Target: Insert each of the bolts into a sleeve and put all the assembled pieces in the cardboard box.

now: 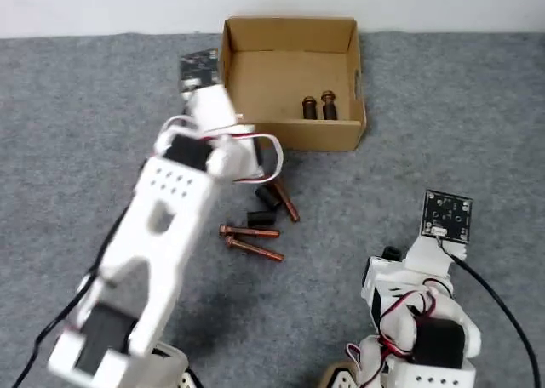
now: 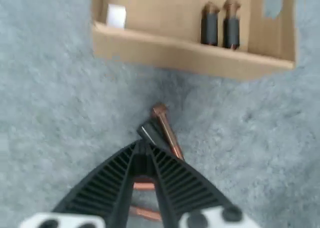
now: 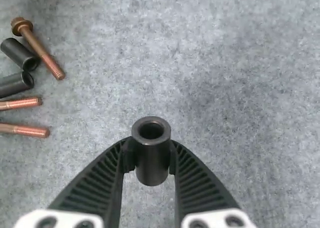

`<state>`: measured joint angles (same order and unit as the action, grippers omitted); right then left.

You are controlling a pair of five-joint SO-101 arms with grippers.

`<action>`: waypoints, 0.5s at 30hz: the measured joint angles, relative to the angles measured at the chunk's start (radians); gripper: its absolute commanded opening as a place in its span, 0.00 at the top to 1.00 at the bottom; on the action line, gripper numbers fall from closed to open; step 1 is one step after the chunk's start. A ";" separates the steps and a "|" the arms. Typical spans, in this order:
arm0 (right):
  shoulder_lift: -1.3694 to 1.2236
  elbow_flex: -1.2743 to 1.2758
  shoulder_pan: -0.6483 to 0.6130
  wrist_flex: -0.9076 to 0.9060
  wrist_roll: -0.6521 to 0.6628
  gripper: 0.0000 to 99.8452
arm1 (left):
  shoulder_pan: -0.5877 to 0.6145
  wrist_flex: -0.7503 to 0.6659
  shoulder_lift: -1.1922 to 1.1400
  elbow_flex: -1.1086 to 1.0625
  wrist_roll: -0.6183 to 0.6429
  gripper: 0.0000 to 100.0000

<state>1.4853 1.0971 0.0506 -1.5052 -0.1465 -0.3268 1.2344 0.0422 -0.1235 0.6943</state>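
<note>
The cardboard box (image 1: 289, 135) stands at the back of the table with two assembled pieces (image 1: 318, 106) lying inside, which also show in the left wrist view (image 2: 220, 24). In front of the box lie loose copper bolts (image 1: 249, 231) and black sleeves (image 1: 261, 219). My left gripper (image 2: 143, 149) is shut with nothing in it, its tips just over a lying sleeve (image 2: 149, 132) and beside a bolt (image 2: 166, 130). My right gripper (image 3: 151, 149) is shut on a black sleeve (image 3: 151, 150), held with its bore toward the camera, over bare carpet to the right of the loose parts.
Grey carpet (image 1: 443, 133) covers the table. In the right wrist view two sleeves (image 3: 19, 53) and three bolts (image 3: 35, 48) lie together off to one side. The left arm (image 1: 162, 235) stretches over the table's left half. A white label (image 2: 116, 15) sits in the box.
</note>
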 measured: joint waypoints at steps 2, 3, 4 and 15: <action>-0.006 0.000 0.000 0.000 0.000 0.99 | -0.020 0.038 -0.098 0.089 0.017 0.92; -0.009 0.000 0.000 0.000 0.000 0.99 | -0.026 0.054 -0.146 0.133 0.026 0.90; -0.009 0.000 0.000 0.000 0.000 0.99 | -0.031 0.068 -0.193 0.175 0.038 0.88; -0.009 0.000 0.000 0.000 0.000 0.99 | -0.032 0.264 -0.652 0.605 0.072 0.86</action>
<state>1.4760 1.0971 0.0506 -1.5052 -0.1465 -0.3590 1.4983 -0.6099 0.4810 0.7664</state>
